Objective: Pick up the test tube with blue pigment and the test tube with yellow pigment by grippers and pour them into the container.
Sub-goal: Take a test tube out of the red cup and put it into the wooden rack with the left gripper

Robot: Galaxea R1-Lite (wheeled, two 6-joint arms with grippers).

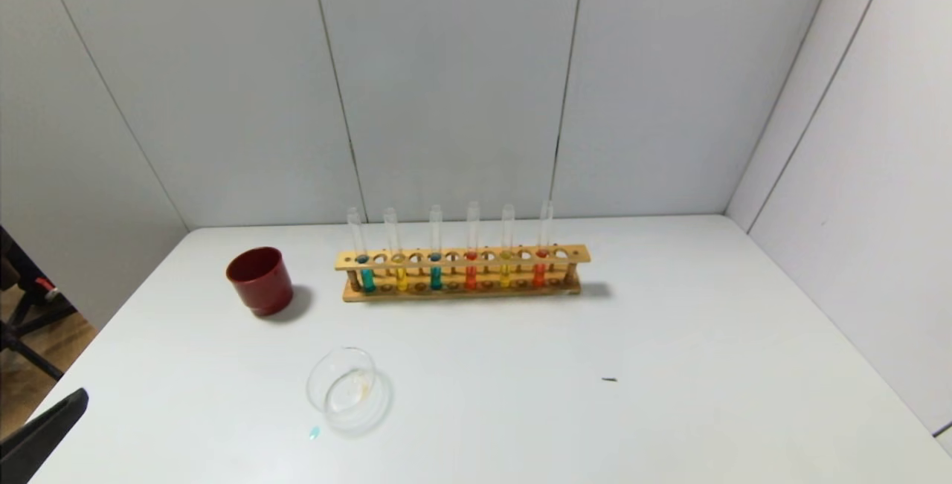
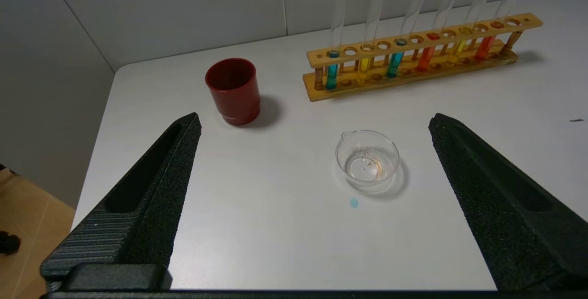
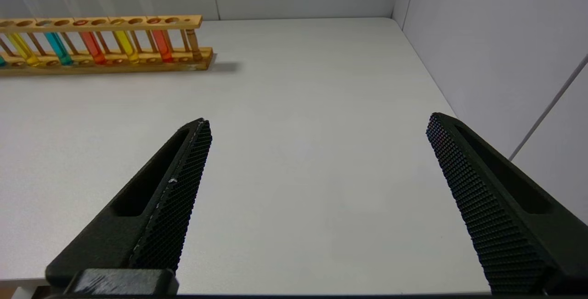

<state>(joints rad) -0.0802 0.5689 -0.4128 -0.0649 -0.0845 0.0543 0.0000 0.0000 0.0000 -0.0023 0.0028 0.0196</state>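
Observation:
A wooden rack (image 1: pixel 574 253) at the table's back holds several upright tubes. The test tube with blue pigment (image 1: pixel 436 276) is third from the left, also seen in the left wrist view (image 2: pixel 394 64) and the right wrist view (image 3: pixel 57 47). Yellow tubes stand second (image 1: pixel 401 278) and fifth (image 1: pixel 506 274). The clear glass container (image 1: pixel 346 391) sits in front, left of centre. My left gripper (image 2: pixel 314 117) is open and empty, hovering near the front left corner, with the container (image 2: pixel 367 161) ahead of it. My right gripper (image 3: pixel 318 120) is open and empty over the bare right side of the table.
A dark red cup (image 1: pixel 260 279) stands left of the rack. The leftmost tube (image 1: pixel 367 279) holds teal liquid, and two tubes hold orange-red (image 1: pixel 471 277). A small blue drop (image 1: pixel 314 433) lies beside the dish. Walls close in the back and right.

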